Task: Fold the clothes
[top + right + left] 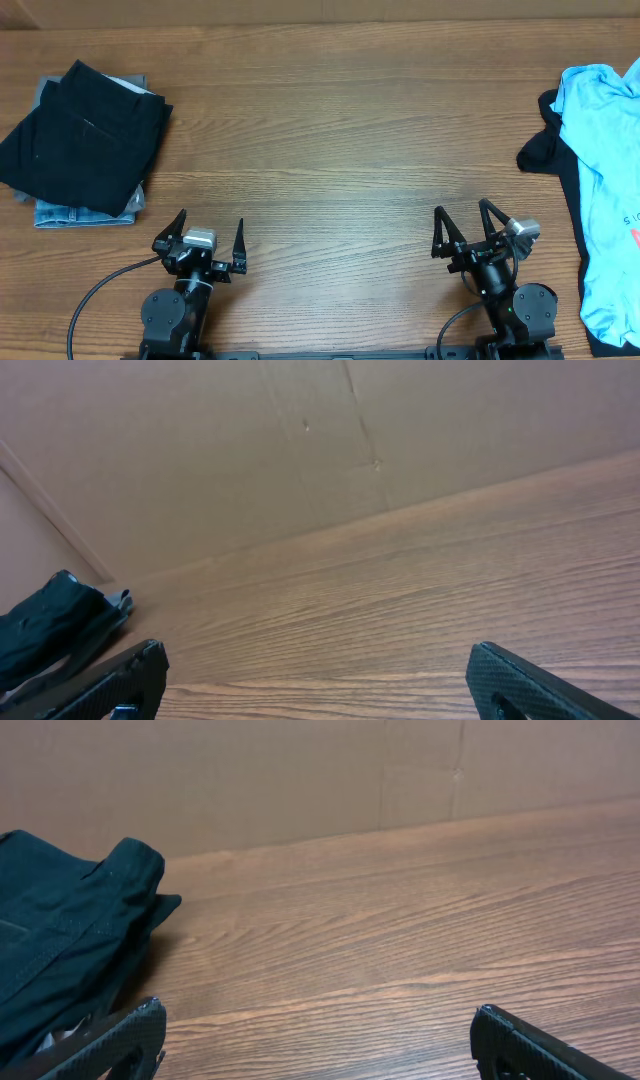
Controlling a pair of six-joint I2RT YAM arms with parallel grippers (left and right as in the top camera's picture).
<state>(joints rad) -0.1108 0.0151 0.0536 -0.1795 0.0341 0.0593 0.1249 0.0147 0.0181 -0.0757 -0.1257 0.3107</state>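
A light blue T-shirt (605,190) with dark lettering lies crumpled at the table's right edge, over a dark garment (540,150). A folded stack (85,140) lies at the far left: a black garment on top, blue denim beneath. It also shows in the left wrist view (70,940) and the right wrist view (45,625). My left gripper (211,236) is open and empty near the front edge. My right gripper (463,222) is open and empty near the front right, left of the T-shirt. Both wrist views show spread fingers (320,1040) (315,675) over bare wood.
The wooden table (330,150) lies between the stack and the T-shirt. A brown cardboard wall (300,770) stands behind the table's far edge. A black cable (95,300) runs from the left arm's base.
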